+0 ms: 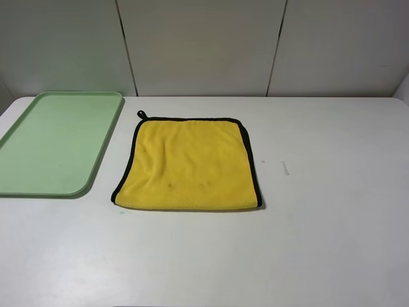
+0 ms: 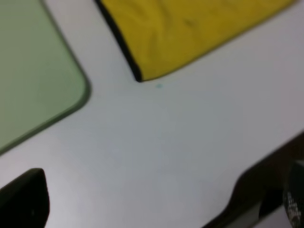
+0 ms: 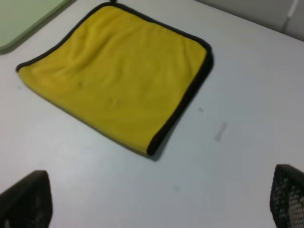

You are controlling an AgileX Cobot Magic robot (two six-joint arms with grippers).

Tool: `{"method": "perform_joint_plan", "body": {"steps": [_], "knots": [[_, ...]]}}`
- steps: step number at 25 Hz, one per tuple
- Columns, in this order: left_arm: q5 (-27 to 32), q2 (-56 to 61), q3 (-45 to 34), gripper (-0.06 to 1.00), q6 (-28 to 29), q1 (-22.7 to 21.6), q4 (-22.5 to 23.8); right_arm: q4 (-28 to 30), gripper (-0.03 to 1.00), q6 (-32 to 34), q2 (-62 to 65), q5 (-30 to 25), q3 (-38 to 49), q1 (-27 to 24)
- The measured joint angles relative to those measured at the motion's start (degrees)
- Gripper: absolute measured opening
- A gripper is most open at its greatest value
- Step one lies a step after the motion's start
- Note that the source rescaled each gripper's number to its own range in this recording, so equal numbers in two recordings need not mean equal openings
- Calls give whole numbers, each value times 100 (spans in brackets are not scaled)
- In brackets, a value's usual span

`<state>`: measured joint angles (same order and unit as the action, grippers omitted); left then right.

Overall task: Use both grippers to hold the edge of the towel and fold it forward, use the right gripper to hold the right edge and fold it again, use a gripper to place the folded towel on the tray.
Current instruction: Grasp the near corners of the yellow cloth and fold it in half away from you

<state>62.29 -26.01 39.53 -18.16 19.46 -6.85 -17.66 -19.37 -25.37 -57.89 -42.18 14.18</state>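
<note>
The left gripper (image 2: 142, 202) is spread wide: its two black fingers (image 2: 23, 202) sit far apart with bare white benchtop and a dark area past the bench's edge between them, and it holds nothing. The right gripper (image 3: 154, 197) is parted just as widely, its dark fingertips (image 3: 26, 199) well apart over bare surface, also gripping nothing. Both hang above the flat white bench (image 1: 332, 224) on its near side, clear of the cloth; neither arm shows in the high view. Beyond them lies the square plush yellow microfibre towel (image 1: 188, 165), flat and about midway between the bench's left and right edges, somewhat closer to the far edge than the near one. Its narrow black binding strip (image 1: 251, 157) runs along the left, far and right sides, while the side facing the near edge is a plain yellow fold. A small black loop (image 1: 141, 115) sticks out at the towel's far-left corner. A faint grey smudge (image 1: 285, 167) marks the bench near the towel's right side. The large pale green rectangular plastic tray (image 1: 102, 150), with rounded corners and a low rim, sits at the bench's far-left corner, near the towel but not touching it.
</note>
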Motion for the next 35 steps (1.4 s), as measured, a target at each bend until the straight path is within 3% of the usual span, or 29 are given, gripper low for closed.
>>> {"method": "perform_joint_plan", "body": {"steps": [5, 11, 16, 23, 30, 35], "knots": [[-18, -1144, 278, 98, -385, 1156, 493, -16, 100, -495, -879, -6, -473, 508], [-85, -2295, 471, 98, -423, 2371, 1737, -23, 100, -1183, -1945, 0, -688, 1315], [-394, -2912, 471, 98, -423, 3013, 2788, 5, 100, -1839, -2978, 94, -703, 1881], [-1335, -3527, 471, 98, -467, 3105, 3297, 779, 100, -2101, -4482, 698, -704, 2377], [-2323, -4923, 471, 98, -529, 3105, 3359, 1557, 100, -2105, -5653, 1425, -709, 2403], [-2780, -5909, 471, 98, -529, 3105, 3701, 1872, 100, -2108, -6073, 1945, -709, 2403]]}}
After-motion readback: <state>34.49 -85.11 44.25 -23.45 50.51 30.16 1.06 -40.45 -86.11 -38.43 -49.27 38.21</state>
